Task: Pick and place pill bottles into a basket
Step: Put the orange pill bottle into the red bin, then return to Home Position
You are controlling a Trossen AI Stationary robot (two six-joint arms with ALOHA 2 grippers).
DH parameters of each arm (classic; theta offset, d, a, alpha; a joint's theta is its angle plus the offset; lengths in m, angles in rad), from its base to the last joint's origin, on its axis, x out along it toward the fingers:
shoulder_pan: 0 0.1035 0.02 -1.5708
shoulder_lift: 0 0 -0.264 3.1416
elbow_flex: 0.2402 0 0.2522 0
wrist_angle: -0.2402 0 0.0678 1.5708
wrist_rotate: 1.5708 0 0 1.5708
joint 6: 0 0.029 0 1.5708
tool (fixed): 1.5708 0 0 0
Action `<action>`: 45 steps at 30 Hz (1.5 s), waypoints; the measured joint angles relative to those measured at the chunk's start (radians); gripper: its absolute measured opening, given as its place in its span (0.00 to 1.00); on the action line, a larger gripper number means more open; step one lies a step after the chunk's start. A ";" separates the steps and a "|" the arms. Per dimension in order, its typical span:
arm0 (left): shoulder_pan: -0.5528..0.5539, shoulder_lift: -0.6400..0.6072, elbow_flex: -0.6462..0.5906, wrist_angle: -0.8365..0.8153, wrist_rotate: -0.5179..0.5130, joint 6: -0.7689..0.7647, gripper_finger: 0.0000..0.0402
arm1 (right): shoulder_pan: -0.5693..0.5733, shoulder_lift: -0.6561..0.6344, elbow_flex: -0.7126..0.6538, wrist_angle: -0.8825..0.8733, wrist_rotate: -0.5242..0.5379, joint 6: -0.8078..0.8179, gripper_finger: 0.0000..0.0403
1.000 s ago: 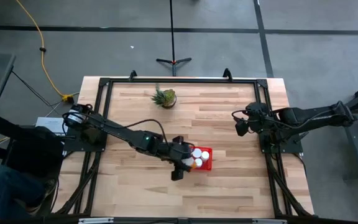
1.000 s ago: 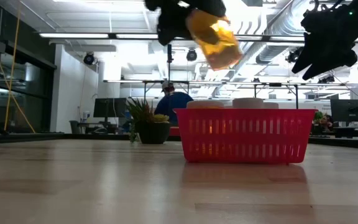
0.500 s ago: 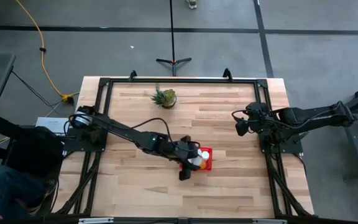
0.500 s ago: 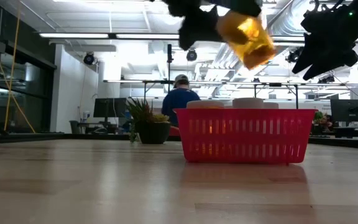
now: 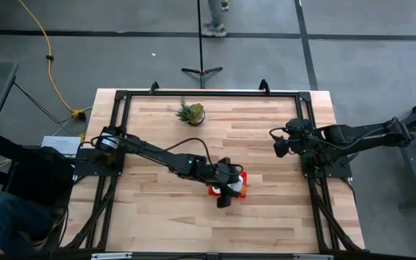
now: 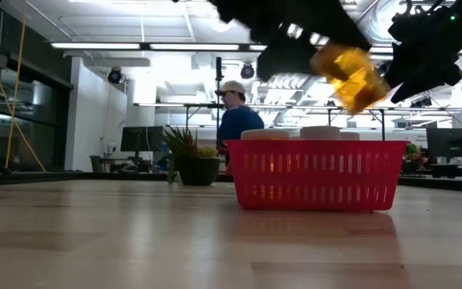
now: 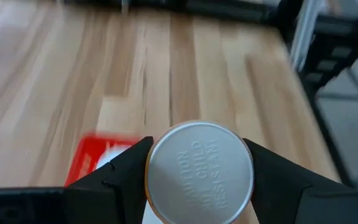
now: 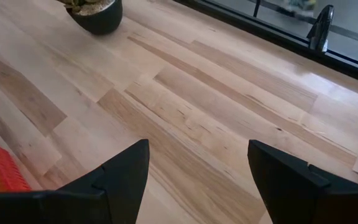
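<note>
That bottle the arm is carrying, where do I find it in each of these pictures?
High view: the carried pill bottle sits at the left gripper, over the red basket.
Low view: amber and tilted, above the basket's right end.
Left wrist view: its white cap between the jaws.
Right wrist view: not in it.
Shared landmark: the red basket.

Left arm carried bottle across over basket.
Left gripper (image 5: pixel 229 189) with its amber pill bottle (image 6: pixel 351 76) moved from the basket's (image 6: pixel 315 174) left edge to above its right end and dropped slightly; the bottle tilted more. Person (image 6: pixel 236 112) in the background walked right.
</note>
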 joint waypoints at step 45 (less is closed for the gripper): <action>0.014 0.053 0.004 -0.007 -0.033 -0.039 0.78 | 0.001 0.000 0.000 -0.010 0.012 -0.020 0.65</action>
